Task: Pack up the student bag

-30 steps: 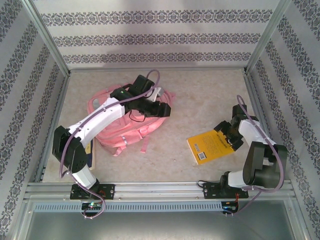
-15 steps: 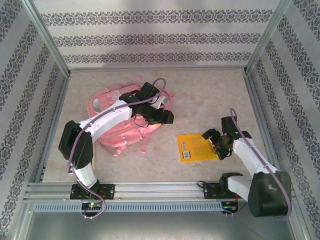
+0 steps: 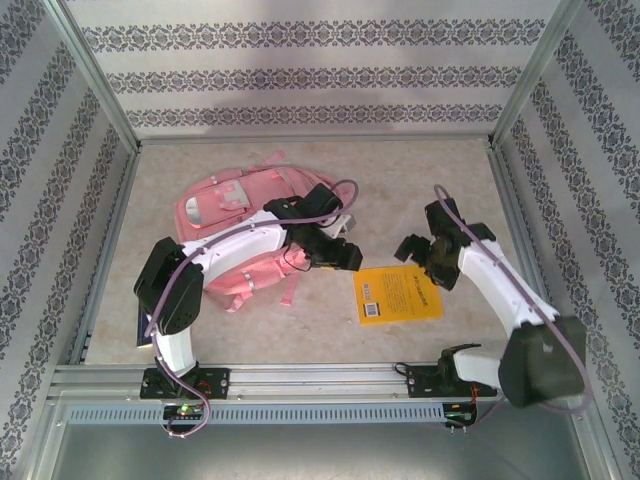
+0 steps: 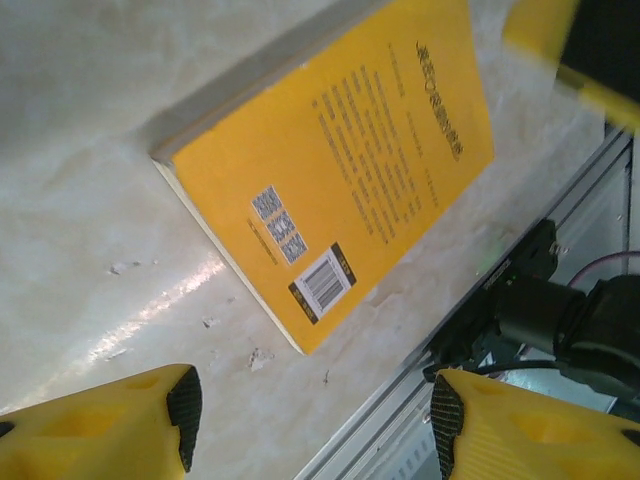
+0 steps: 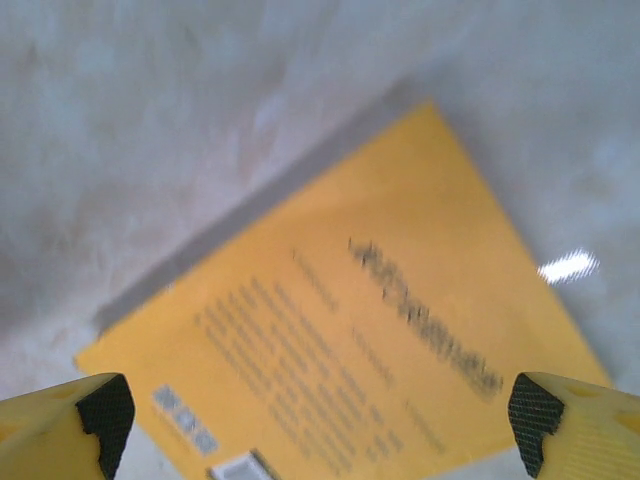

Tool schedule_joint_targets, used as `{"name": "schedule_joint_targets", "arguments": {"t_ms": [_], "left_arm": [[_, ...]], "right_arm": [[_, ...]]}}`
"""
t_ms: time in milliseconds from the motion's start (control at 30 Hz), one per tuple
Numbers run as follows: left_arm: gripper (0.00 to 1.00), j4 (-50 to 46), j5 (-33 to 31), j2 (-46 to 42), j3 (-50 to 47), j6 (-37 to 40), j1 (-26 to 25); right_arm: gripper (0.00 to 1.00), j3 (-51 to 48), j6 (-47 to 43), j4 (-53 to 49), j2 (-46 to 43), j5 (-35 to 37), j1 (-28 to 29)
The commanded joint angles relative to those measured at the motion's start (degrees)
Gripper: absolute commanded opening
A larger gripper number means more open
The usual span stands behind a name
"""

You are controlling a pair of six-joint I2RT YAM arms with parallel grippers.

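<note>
One student bag (image 3: 215,205), just left of left gripper (image 3: 348,258), fingers (image 4: 100,430) apparently clear

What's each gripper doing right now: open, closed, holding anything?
Left gripper: open, holding nothing.
Right gripper: open wide, holding nothing; the yellow book lies on the table, ungripped.

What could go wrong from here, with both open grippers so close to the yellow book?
1. The left gripper and right gripper both hang open by the same book. If both go for it, they could collide.
2. The book lies flat on the table, so fingers may shove it or scrape the surface instead of catching an edge.
3. The left arm stretches across the student bag and might drag it.
</note>
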Motion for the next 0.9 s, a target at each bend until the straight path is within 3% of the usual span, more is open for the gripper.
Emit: {"name": "schedule_joint_targets", "arguments": {"t_ms": [0,133,400,867], "left_arm": [[0.63,0.9,-0.7,0.9,-2.5,0.6,-0.7],[0.64,4.2,-0.9,0.7,-6.3,-2.1,-0.7],[0.64,9.3,3.2,6.6,-7.5,-7.3,-0.9],[0.62,5.1,3.3,15.0,-1.1,-8.1,-0.3]], "right_arm": [[0.98,0.0,-4.6,0.0,5.2,3.3,-5.5],[0.98,-1.9,-7.2,4.6,7.8,-2.1,-9.9],[0.98,-6.6,-10.0,7.2,11.1,-9.4,-10.0],[0.95,-16.1,-5.8,10.0,0.7,-26.0,-5.7]]}}
